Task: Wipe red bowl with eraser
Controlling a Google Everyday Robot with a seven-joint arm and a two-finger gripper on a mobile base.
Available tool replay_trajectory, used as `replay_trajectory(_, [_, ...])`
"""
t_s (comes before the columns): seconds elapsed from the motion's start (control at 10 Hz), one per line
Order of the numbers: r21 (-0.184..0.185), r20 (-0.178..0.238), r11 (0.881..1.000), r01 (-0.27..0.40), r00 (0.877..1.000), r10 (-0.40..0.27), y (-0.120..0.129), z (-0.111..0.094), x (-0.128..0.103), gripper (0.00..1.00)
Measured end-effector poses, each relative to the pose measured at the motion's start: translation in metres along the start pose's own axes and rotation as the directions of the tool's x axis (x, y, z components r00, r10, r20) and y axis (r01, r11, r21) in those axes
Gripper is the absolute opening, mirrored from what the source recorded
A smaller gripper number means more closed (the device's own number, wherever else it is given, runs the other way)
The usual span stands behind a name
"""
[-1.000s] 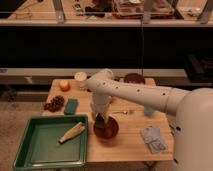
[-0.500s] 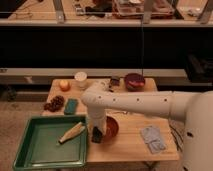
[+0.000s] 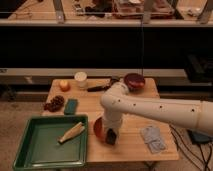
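The red bowl [image 3: 99, 128] sits on the wooden table near the front edge, just right of the green tray. Only its left part shows; the arm covers the rest. My gripper [image 3: 111, 136] hangs from the white arm and reaches down at the bowl's front right side. A dark blocky shape shows at its tip. I cannot tell the eraser apart from the gripper there.
A green tray [image 3: 30, 150] at the front left holds a pale husk-like piece [image 3: 71, 132]. A teal pad [image 3: 71, 106], a dark cluster [image 3: 54, 103], an orange fruit [image 3: 64, 85], a white cup [image 3: 80, 79], a maroon dish [image 3: 134, 81] and a grey packet [image 3: 153, 138] lie around.
The gripper has shifted from over the bowl's middle toward its front right side. The arm's elbow has swung with it. The bowl stays in place.
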Motion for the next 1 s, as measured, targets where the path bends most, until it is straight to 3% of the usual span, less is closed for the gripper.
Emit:
replay_trajectory(0.2, [-0.003, -0.001, 1.0, -0.024, 1.0, 0.024, 0.002, -0.003, 0.023, 0.0])
replay_trajectory(0.5, [0.007, 0.016, 1.0, -0.022, 1.0, 0.022, -0.029, -0.002, 0.053, 0.0])
replay_trajectory(0.8, [0.008, 0.034, 0.999, 0.031, 0.999, -0.031, -0.078, 0.006, 0.052, 0.0])
replay_trajectory(1.0, [-0.004, 0.039, 0.997, 0.072, 0.997, -0.072, -0.084, 0.01, 0.04, 0.0])
